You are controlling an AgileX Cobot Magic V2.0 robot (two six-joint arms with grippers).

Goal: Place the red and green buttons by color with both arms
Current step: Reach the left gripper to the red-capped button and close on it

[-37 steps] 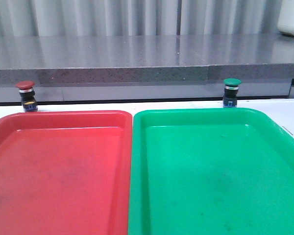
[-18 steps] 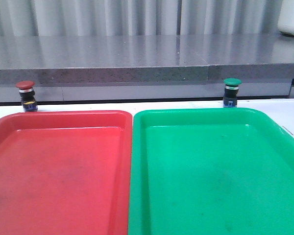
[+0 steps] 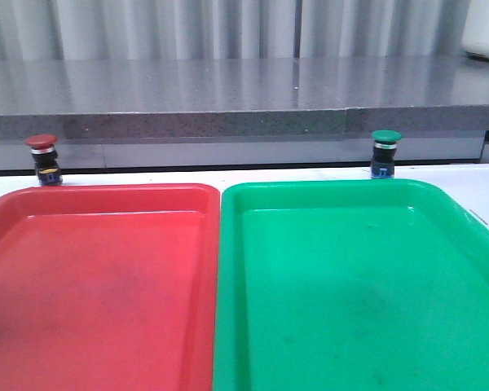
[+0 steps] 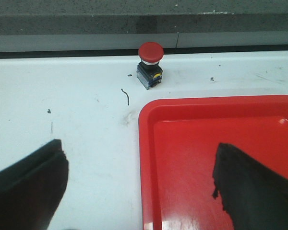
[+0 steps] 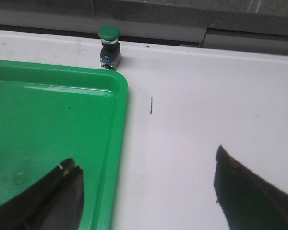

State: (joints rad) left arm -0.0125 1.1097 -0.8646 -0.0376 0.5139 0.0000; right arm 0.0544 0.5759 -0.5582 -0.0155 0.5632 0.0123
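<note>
Left side first. Your left gripper (image 4: 139, 182) stands wide open and holds nothing; its two dark fingers (image 4: 26, 187) hang apart, one over bare white table (image 4: 77, 110), the other over the floor of the red tray (image 4: 182, 158). The red button (image 4: 150, 64) sits upright on the table ahead of that gripper, well beyond its fingertips, just past the tray's far corner and not touching the rim. A grey ledge (image 4: 86, 42) runs directly behind the button.

From the front view you see the same red button (image 3: 43, 159) standing behind the far left corner of the red tray (image 3: 106, 195), outside it. The green tray (image 3: 326, 191) lies beside the red one, their long rims side by side. Neither arm shows in this view.

Right side. Your right gripper (image 5: 149, 191) is also spread wide with nothing between its fingers (image 5: 249, 191); one finger hangs over the green tray (image 5: 105, 96), the other over bare table (image 5: 206, 96). The green button (image 5: 109, 47) stands upright on the table ahead of this gripper, well clear of the fingertips, just past the tray's far corner and off its rim. In the front view the green button (image 3: 385, 153) stands behind the green tray's far edge, toward the right, outside the tray.
</note>
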